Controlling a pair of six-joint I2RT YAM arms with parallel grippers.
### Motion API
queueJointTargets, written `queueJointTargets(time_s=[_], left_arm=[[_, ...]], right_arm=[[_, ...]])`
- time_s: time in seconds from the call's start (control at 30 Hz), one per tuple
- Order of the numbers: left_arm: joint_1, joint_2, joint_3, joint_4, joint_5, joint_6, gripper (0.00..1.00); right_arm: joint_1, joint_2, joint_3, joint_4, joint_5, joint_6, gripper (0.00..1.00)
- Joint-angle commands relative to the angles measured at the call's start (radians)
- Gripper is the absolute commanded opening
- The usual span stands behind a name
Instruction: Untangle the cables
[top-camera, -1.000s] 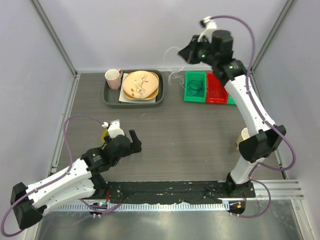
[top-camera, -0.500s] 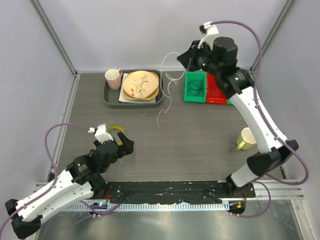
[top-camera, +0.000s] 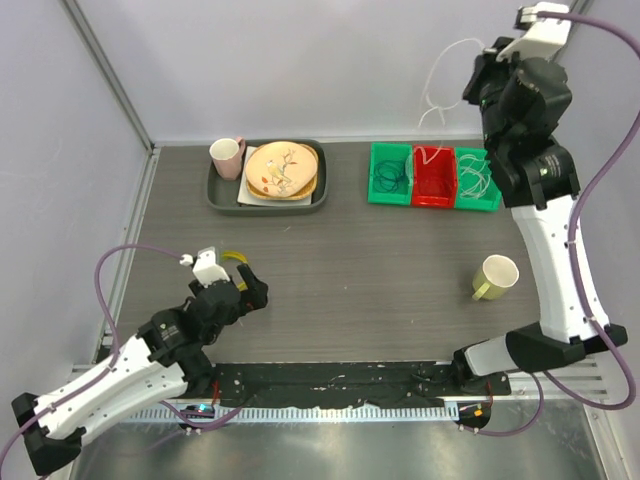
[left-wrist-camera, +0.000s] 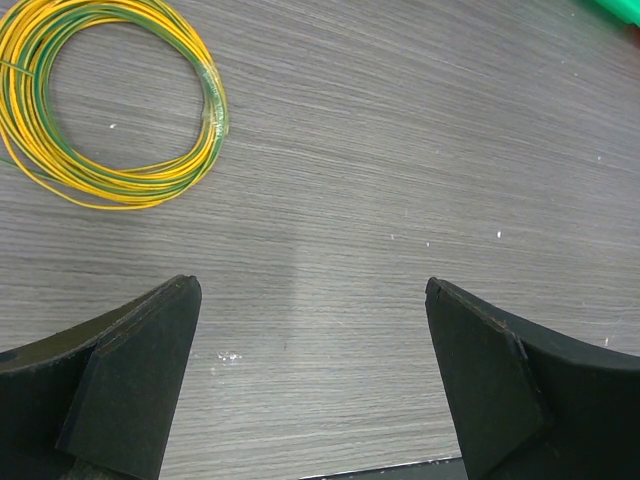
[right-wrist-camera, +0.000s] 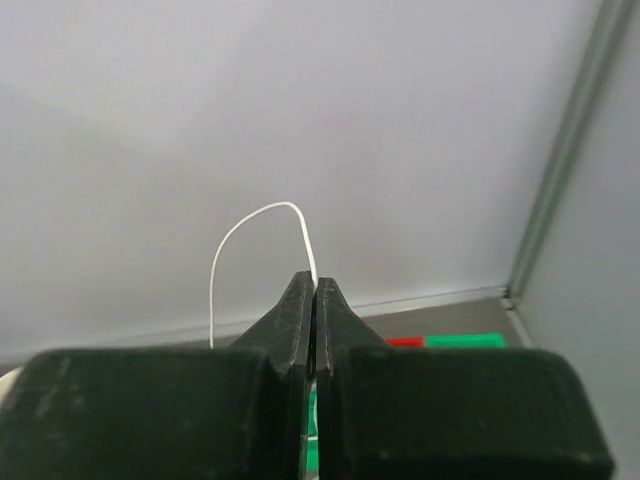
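The grey table (top-camera: 400, 260) carries the row of bins (top-camera: 432, 203) at the upper right of the overhead frame. Above it my right gripper (top-camera: 478, 78) is pinched shut on the white cable (top-camera: 437, 80), which trails down toward the bins. I'd raise slowly, watching for snags on the other cables (top-camera: 390, 178). Lower left, my left gripper (top-camera: 255, 290) gapes empty near the yellow wire ring (left-wrist-camera: 110, 100).
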Motion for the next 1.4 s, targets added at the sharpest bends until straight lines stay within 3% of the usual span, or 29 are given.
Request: queueJointTargets(time_s=[0.0,0.27,0.4,0.63,0.9,1.1,1.37], left_arm=[[0.002,0.036,0.015,0.031,-0.032,-0.003,1.00],[0.002,0.116,0.027,0.084,-0.031,0.006,1.00],[0.002,0.164,0.036,0.120,-0.022,0.018,1.00],[0.004,0.269,0.070,0.162,-0.020,0.044,1.00],[0.016,0.355,0.093,0.205,0.004,0.063,1.00],[0.034,0.383,0.091,0.231,0.033,0.078,1.00],[0.050,0.382,0.078,0.239,0.055,0.092,1.00]], right_arm=[[-0.163,0.096,0.116,-0.006,0.051,-0.048,0.01],[-0.346,0.264,0.294,0.007,0.031,-0.106,0.01],[-0.401,0.301,0.265,0.024,-0.015,-0.134,0.01],[-0.525,0.385,0.242,0.047,-0.150,-0.032,0.01],[-0.553,0.460,0.207,0.055,-0.179,0.010,0.01],[-0.558,0.481,0.058,0.086,-0.219,0.088,0.01],[-0.559,0.563,-0.063,0.089,-0.123,0.239,0.01]])
